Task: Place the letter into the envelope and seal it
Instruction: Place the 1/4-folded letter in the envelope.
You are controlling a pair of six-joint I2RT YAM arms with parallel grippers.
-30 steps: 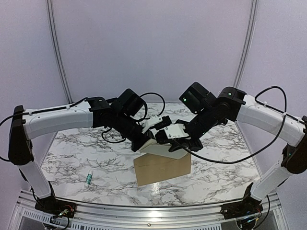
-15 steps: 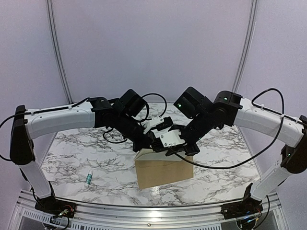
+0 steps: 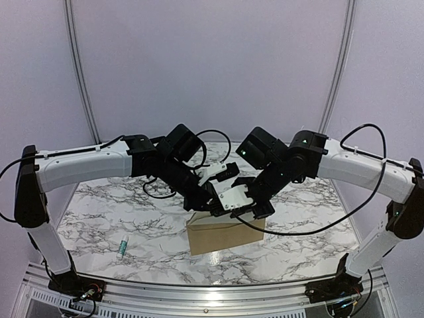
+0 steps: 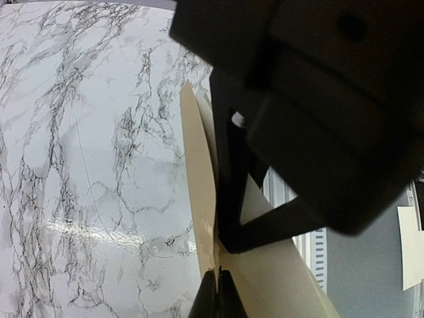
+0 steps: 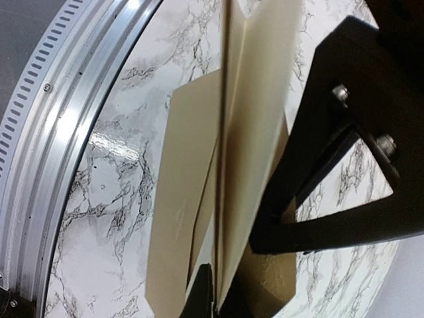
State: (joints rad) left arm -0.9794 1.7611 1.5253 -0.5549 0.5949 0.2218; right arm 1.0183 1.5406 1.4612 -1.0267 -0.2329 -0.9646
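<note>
The envelope (image 3: 225, 236) is held up above the marble desk (image 3: 99, 218), just right of the middle of the near edge. It is plain tan, its long side runs roughly along that edge, and its far edge is up at both grippers

At the left, near the near-left corner and well apart from the paper, lies a small white tube with a green end (image 3: 122, 248). The left arm (image 3: 79, 164) reaches in from that side, white along its length and black at the wrist, and slopes down toward the middle. The left gripper (image 3: 209, 201) holds the envelope by its far edge with its jaws pressed together. In the left wrist view the fingertips (image 4: 213, 297) pinch the edge of a thin tan sheet that rises away from them edge-on. It is the envelope itself. Most of that edge is hidden from above by the two wrists

Just right of it, almost touching, the right gripper (image 3: 233, 207) comes down over the same far edge with its jaws also pressed together. In the right wrist view the dark fingertips (image 5: 205, 291) nip a thin paper edge that stands upright over the flat tan panel (image 5: 179, 199). I cannot tell whether that edge belongs to the letter or to the envelope's flap. The right arm (image 3: 358, 165) stretches back toward the near-right corner, with a black cable looping beneath it
</note>
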